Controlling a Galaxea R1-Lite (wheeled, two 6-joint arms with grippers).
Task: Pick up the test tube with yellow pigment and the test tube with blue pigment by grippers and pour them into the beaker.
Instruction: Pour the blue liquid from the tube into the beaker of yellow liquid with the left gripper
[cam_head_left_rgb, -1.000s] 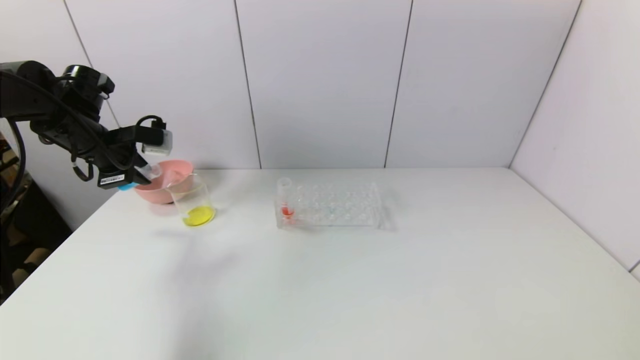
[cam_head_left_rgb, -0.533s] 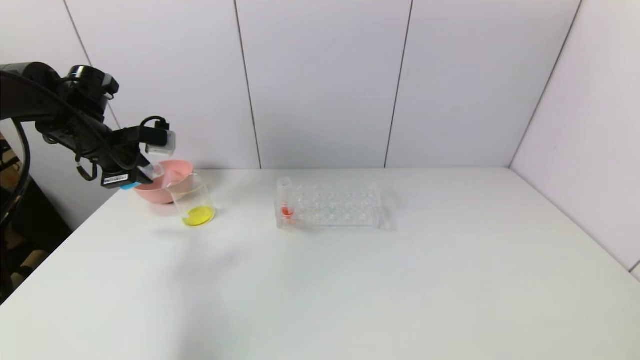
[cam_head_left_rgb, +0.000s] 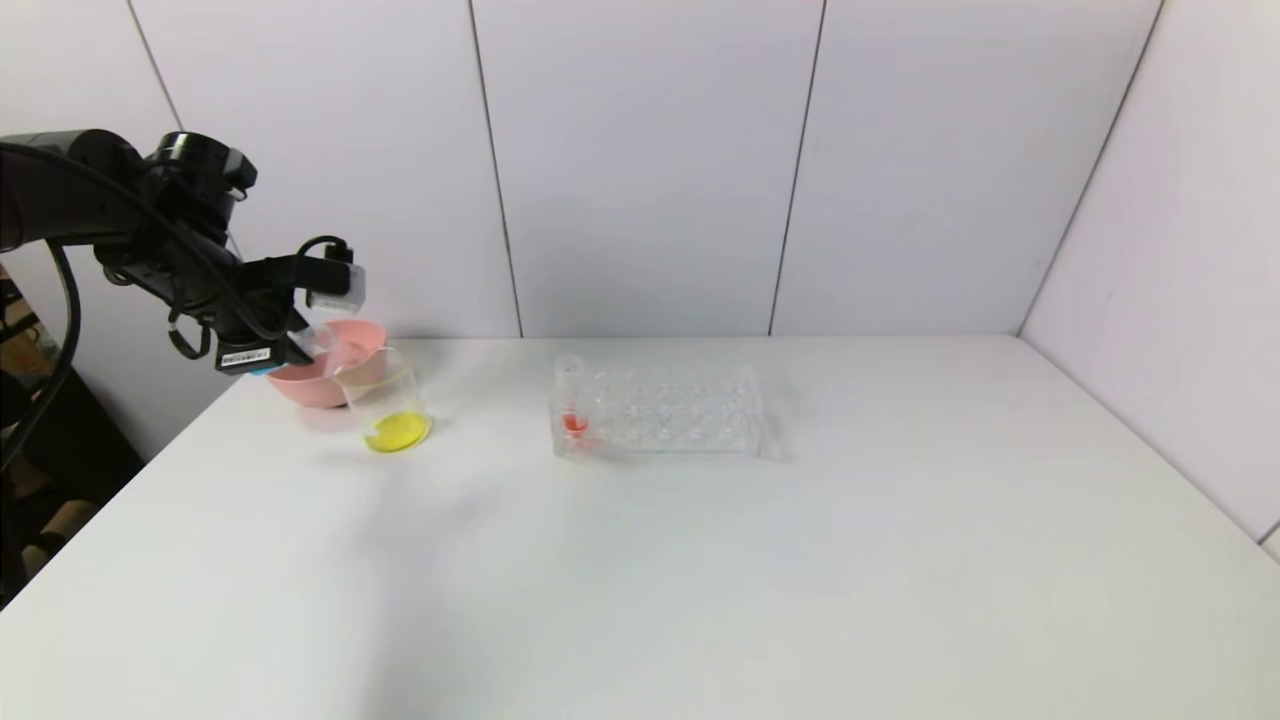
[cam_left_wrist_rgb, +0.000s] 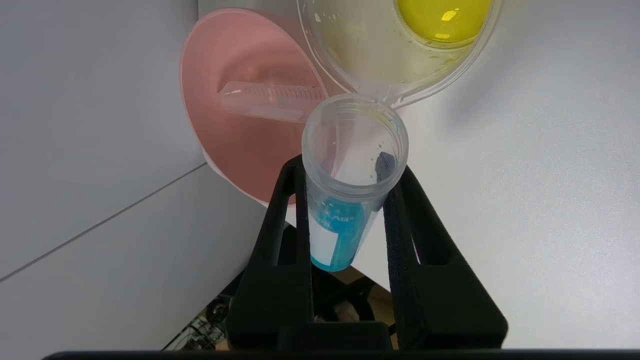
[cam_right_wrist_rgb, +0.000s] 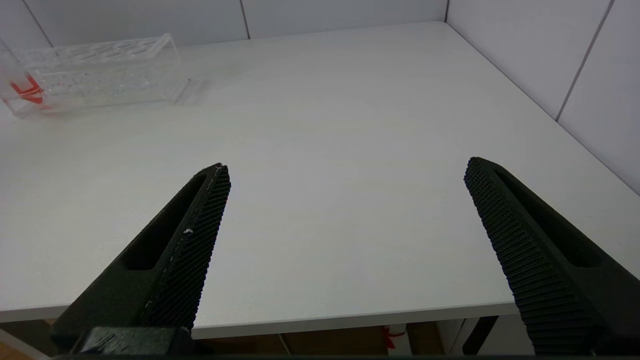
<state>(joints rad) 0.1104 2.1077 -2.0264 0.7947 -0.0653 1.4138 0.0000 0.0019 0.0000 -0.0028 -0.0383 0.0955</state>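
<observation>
Now the left claw (cam_left_wrist_rgb: 345, 200) is clamped on the blue tube (cam_left_wrist_rgb: 345, 200), tilted with its mouth just at the beaker (cam_left_wrist_rgb: 400, 45) lip ahead; right claw (cam_right_wrist_rgb: 345, 190) hangs spread apart over the table (cam_right_wrist_rgb: 320, 125).

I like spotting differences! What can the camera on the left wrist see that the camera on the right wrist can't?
Only the left wrist view shows the left gripper holding the clear test tube with blue pigment, the clear glass beaker with yellow liquid, and the pink bowl.

Only the right wrist view shows the open right gripper and the clear tube rack.

Both show the white table.
</observation>
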